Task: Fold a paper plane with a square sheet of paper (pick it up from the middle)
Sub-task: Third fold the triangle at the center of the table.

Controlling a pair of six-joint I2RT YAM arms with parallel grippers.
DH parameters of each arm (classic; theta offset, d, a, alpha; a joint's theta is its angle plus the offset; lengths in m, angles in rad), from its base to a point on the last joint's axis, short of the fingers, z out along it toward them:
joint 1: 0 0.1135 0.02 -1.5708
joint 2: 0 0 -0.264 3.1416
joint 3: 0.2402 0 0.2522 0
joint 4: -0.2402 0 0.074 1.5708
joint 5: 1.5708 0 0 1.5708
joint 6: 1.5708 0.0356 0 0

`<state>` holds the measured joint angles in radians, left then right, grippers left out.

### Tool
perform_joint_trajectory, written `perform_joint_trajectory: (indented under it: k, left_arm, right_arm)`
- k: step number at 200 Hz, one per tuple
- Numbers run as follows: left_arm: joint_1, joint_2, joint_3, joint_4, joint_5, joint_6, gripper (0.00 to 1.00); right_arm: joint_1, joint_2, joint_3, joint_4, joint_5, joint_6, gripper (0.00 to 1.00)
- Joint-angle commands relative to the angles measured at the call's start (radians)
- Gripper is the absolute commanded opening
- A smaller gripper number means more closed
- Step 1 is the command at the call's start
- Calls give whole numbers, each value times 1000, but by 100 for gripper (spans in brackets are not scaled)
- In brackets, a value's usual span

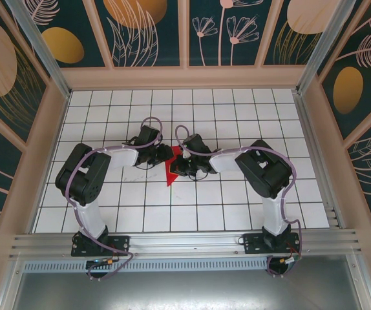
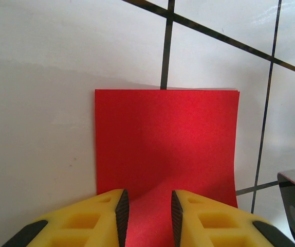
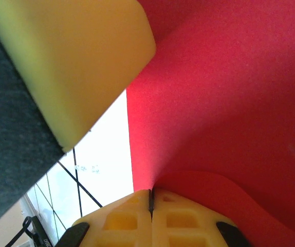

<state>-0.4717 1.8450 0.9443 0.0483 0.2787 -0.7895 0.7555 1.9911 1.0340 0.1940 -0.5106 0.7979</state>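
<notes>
White grid table (image 1: 237, 200): right hand (image 3: 150, 194) pinches the square sheet of paper (image 2: 166, 139), left hand (image 2: 148, 201) part-open astride it.

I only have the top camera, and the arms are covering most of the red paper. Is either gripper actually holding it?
Observer: The right gripper is shut, the square sheet of paper running into the seam between its fingers.
Operator: And the left one?
Observer: The left gripper is open, its fingers either side of a low hump at the sheet's near edge.
Operator: Is the rest flat?
Observer: Mostly; the far edge lies straight on the table.
</notes>
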Motion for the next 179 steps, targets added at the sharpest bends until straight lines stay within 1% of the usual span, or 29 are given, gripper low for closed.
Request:
perform_joint_trajectory:
  k: [1, 21, 36, 84, 109, 122, 155, 170, 179]
  left_arm:
    - [-1, 18, -16, -48, 9, 10, 32]
    - [-2, 5, -16, -59, -4, 0, 32]
    - [-2, -19, -15, -67, -18, -13, 33]
    - [9, -125, 20, -142, -119, -52, 42]
    - [38, -195, 4, -177, -193, -95, 43]
    - [55, -225, -18, -180, -213, -111, 43]
    - [76, -291, -84, -158, -211, -138, 43]
    - [76, -312, -107, -135, -173, -136, 43]
    - [76, -323, -122, -119, -148, -133, 41]
  right_arm:
    - [11, 31, 25, -15, 1, -20, 1]
    - [11, 34, 23, -32, 15, -21, 1]
    - [11, 30, 18, -40, 23, -20, 4]
    - [12, 25, 0, -49, 33, -21, 20]
    - [11, 24, 1, -58, 39, -21, 28]
    - [11, 23, 0, -60, 41, -22, 31]
    - [11, 21, -5, -58, 44, -21, 36]
    - [11, 20, -8, -60, 46, -21, 36]
    - [11, 19, -8, -62, 48, -20, 34]
